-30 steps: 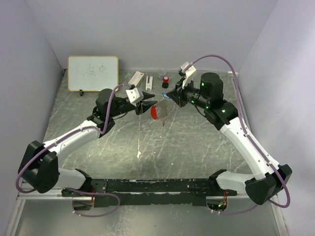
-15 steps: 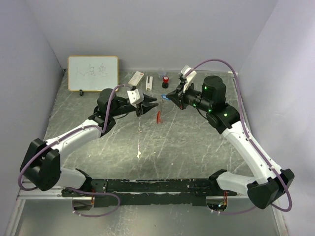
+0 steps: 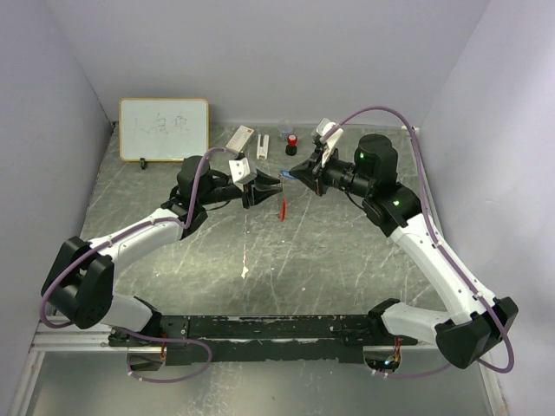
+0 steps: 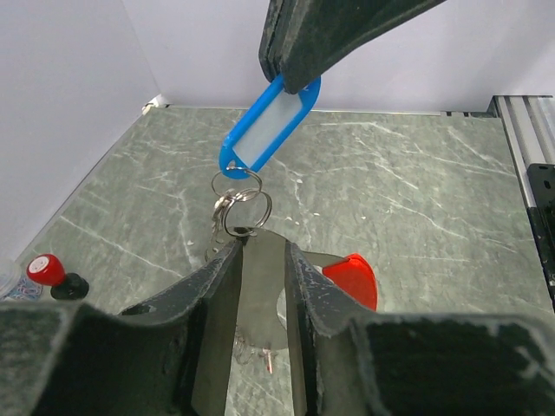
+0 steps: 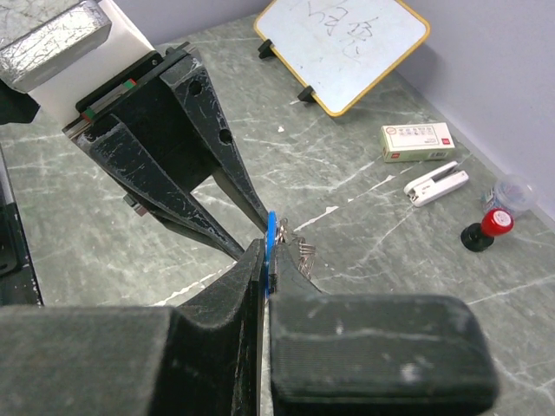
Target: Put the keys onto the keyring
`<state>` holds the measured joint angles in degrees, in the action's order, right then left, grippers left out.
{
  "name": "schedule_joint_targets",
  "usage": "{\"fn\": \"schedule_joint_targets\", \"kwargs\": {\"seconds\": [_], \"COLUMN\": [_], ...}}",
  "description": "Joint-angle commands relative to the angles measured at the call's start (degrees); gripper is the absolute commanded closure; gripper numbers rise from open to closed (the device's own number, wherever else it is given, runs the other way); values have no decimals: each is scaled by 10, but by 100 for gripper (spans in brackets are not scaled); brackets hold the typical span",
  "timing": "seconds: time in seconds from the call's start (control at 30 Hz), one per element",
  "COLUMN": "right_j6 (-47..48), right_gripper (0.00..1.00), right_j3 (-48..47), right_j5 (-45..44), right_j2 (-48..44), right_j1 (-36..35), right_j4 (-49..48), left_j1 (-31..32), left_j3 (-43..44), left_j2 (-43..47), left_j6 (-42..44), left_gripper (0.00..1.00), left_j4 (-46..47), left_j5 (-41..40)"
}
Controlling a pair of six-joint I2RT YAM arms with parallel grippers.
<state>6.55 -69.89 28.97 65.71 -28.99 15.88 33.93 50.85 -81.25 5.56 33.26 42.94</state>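
The right hand (image 4: 290, 82) is clamped on the blue key (image 4: 269, 121), which hangs long axis down; its rings (image 4: 238, 206) dangle just above the left hand (image 4: 260, 253), whose jaws flank the keyring (image 4: 351, 277); I cannot tell whether they grip it.

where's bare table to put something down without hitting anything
Bare: the wide middle of the table, bordered by left forearm, right forearm, the red tag and the base rail; also the left strip between whiteboard and left forearm. Crowded: the back edge from whiteboard to red-capped bottle, and where the left gripper and right gripper meet at the blue tag.
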Motion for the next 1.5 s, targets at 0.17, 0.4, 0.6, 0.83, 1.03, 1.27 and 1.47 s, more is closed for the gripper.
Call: {"fn": "schedule_joint_targets", "kwargs": {"seconds": [0.17, 0.4, 0.6, 0.83, 1.03, 1.27, 1.47], "right_j6": [16, 22, 23, 21, 19, 18, 12], "right_gripper": [100, 100, 100, 100, 100, 100, 100], "right_j3": [5, 9, 10, 10, 10, 16, 24], "right_j5": [31, 46, 50, 52, 51, 50, 31], "right_j2": [-11, -12, -11, -9, -8, -9, -17], "right_j1": [-1, -2, -2, -2, -2, -2, -2], "right_j4": [-20, -17, -17, -20, -23, -25, -29], "left_j1": [-3, -3, -3, -3, -3, -3, -3], "left_j3": [18, 17, 15, 18, 18, 18, 14], "left_j2": [-3, -2, -2, -4, -5, -1, 4], "left_j6": [-10, -12, -14, -15, -15, -14, -13], "left_gripper": [62, 62, 62, 65, 76, 93, 93], "left_j4": [33, 40, 52, 54, 52, 52, 54], "left_j5": [-10, -18, -10, -2, -3, -9, -13]}}
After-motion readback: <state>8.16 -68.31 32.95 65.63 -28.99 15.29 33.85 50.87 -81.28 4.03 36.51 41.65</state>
